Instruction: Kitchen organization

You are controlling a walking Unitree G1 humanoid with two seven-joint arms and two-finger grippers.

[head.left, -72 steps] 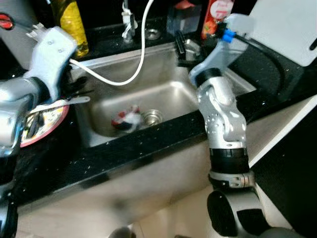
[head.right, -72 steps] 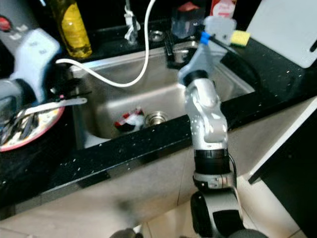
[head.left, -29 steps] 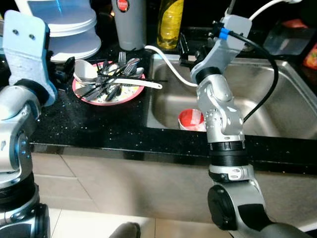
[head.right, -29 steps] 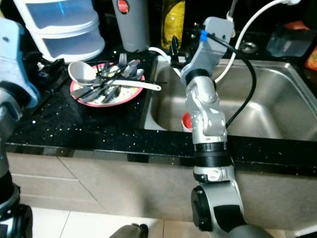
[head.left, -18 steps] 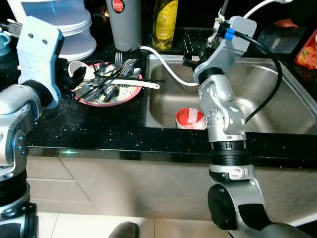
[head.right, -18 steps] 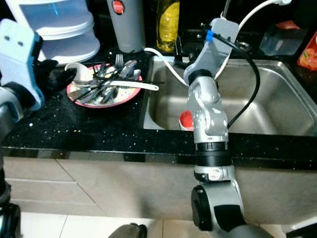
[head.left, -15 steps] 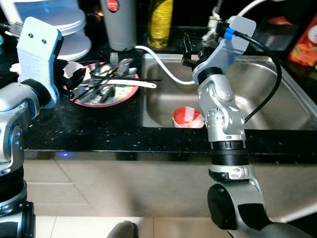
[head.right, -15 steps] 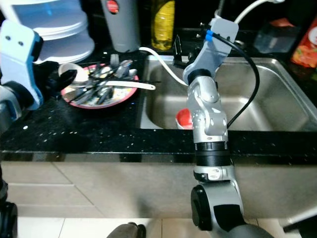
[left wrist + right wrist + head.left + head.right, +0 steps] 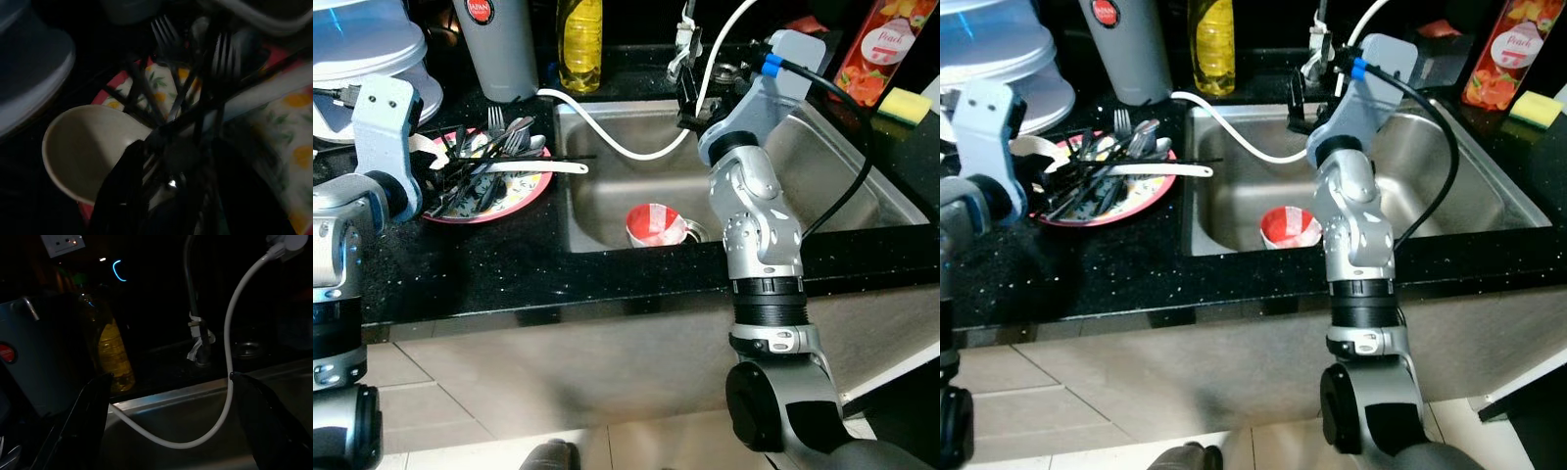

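The left gripper's (image 9: 171, 196) fingertips are lost in shadow among the dark cutlery (image 9: 195, 98) on the plate (image 9: 524, 191), so any grip cannot be judged; the cup (image 9: 656, 225) in the sink (image 9: 607, 191) is partly hidden by the counter's (image 9: 509, 264) front edge; the white hose's (image 9: 230, 372) upper end is cut off by the frame; the carton's (image 9: 871, 54) print reads "Peach".

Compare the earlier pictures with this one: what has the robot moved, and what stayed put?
The left hand has come in over the plate at its edge, open above the cutlery. The right hand stays raised by the back edge of the sink; the red cup still lies inside.
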